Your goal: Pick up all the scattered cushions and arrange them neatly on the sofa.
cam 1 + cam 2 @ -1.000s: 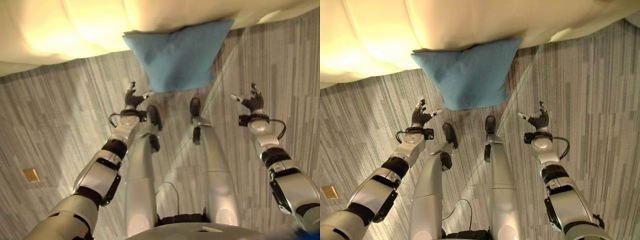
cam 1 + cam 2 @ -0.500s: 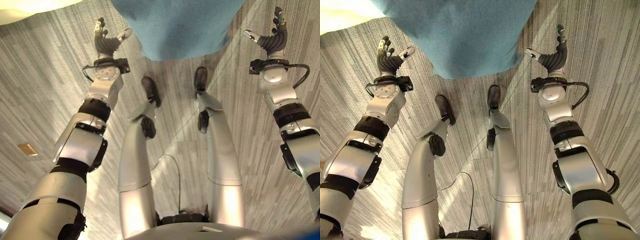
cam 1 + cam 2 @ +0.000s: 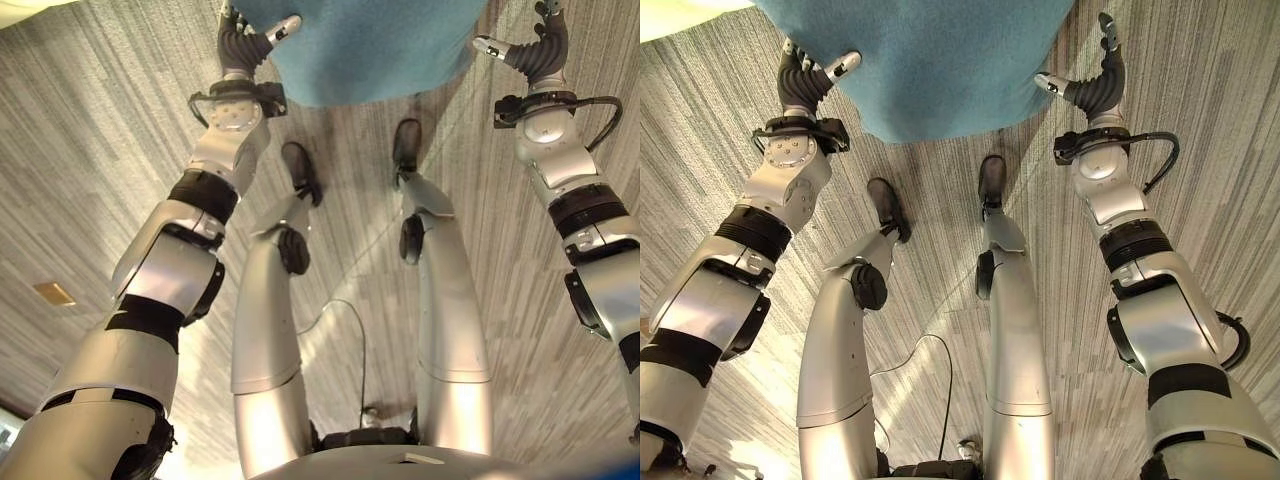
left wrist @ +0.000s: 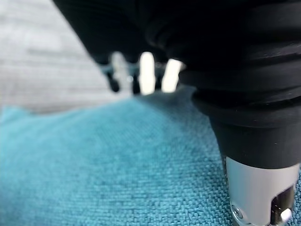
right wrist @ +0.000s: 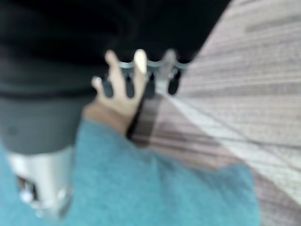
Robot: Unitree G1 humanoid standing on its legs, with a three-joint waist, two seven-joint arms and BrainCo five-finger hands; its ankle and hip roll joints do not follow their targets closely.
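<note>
Grey striped carpet floor [image 3: 1200, 120] under everything. Teal cushion [image 3: 930, 60] lies on floor, top centre of both eye views, upper part cut off by frame edge. Left hand [image 3: 800, 82] at cushion's left edge, thumb tip over the fabric, fingers relaxed and spread, not closed on anything; contact w/ cushion can't tell. Left wrist view: cushion fabric [image 4: 108, 165] right below the hand, very close. Right hand [image 3: 1095, 88] just beside cushion's right edge, thumb pointing toward it, fingers straight-ish, apart, holding nothing. Right wrist view: cushion corner [image 5: 164, 197] near thumb.
</note>
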